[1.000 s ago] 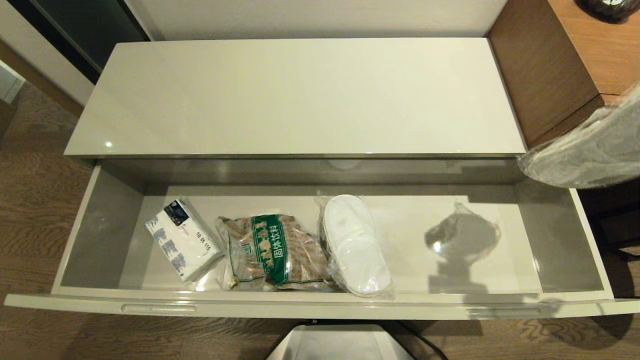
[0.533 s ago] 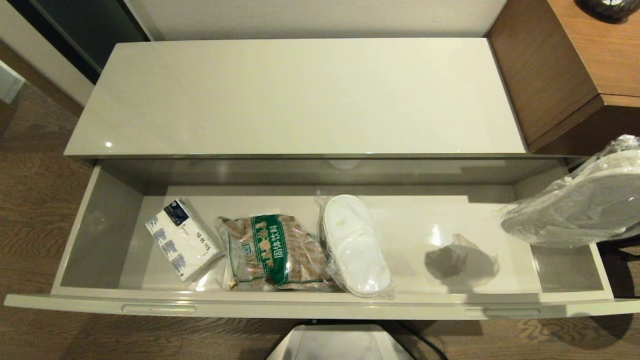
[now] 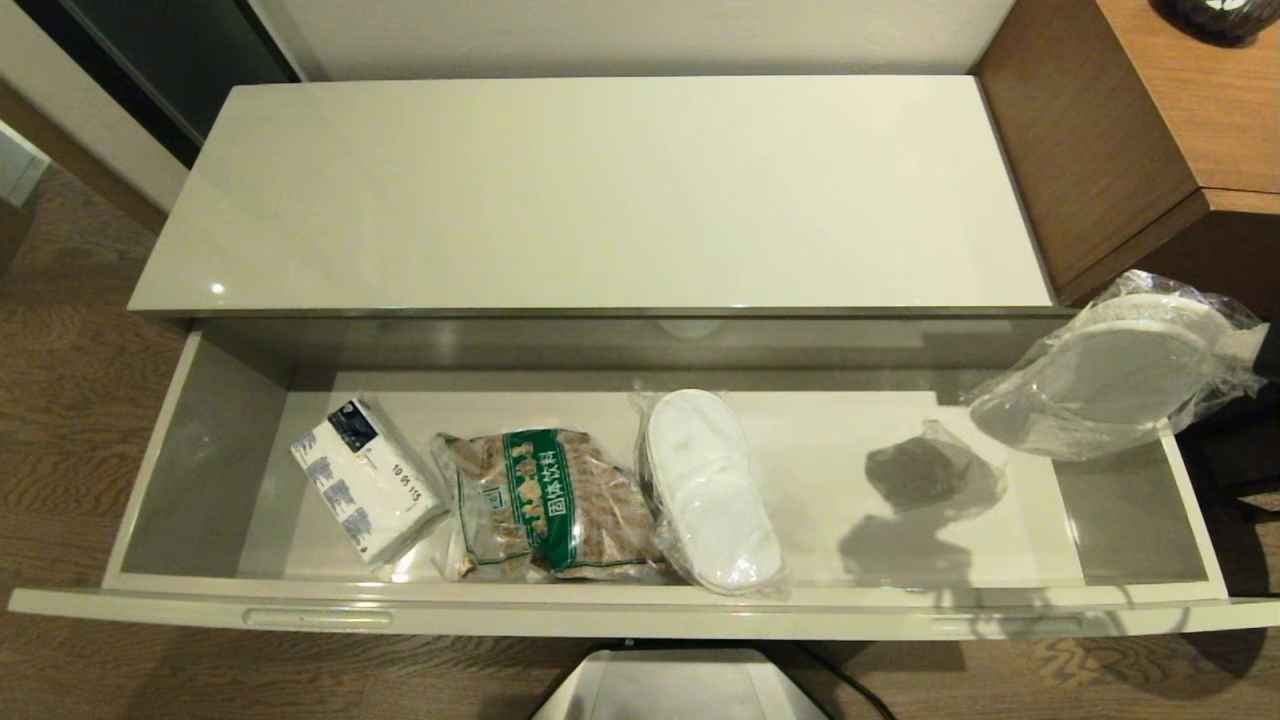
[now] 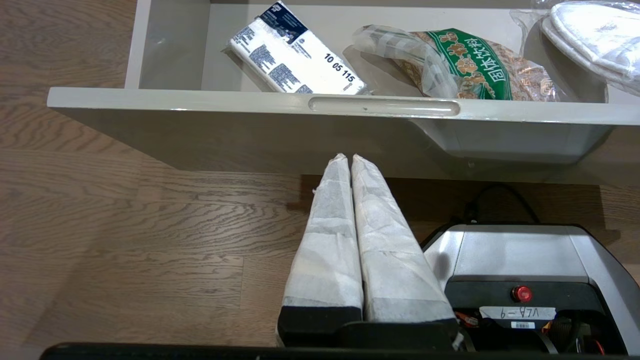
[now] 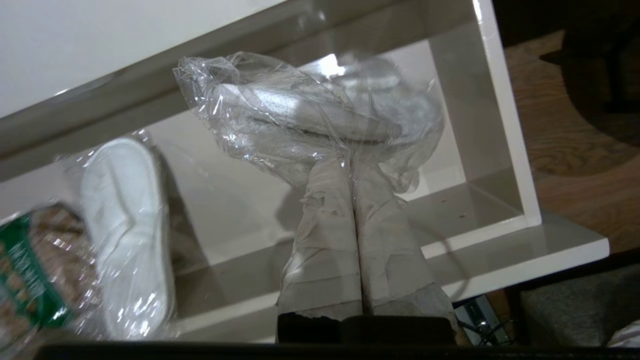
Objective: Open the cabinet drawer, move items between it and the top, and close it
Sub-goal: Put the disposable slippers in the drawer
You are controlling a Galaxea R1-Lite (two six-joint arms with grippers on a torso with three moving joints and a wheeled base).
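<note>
The cabinet drawer stands pulled fully out below the glossy cream top, which is bare. One bagged white slipper lies flat in the drawer's middle, also seen in the right wrist view. The other bagged slipper hangs in the air over the drawer's right end. My right gripper is shut on its crinkly plastic bag; the arm itself is almost wholly past the head view's right edge. My left gripper is shut and empty, low in front of the drawer front.
A white-and-blue tissue pack and a clear bag of brown pieces with a green label lie in the drawer's left half. A taller brown wood-grain desk adjoins the cabinet on the right. My base sits just before the drawer.
The held slipper has come down from beside the brown desk and leftwards, and now hangs over the drawer's right end. Its shadow on the drawer floor shifted. The left arm stayed still.
</note>
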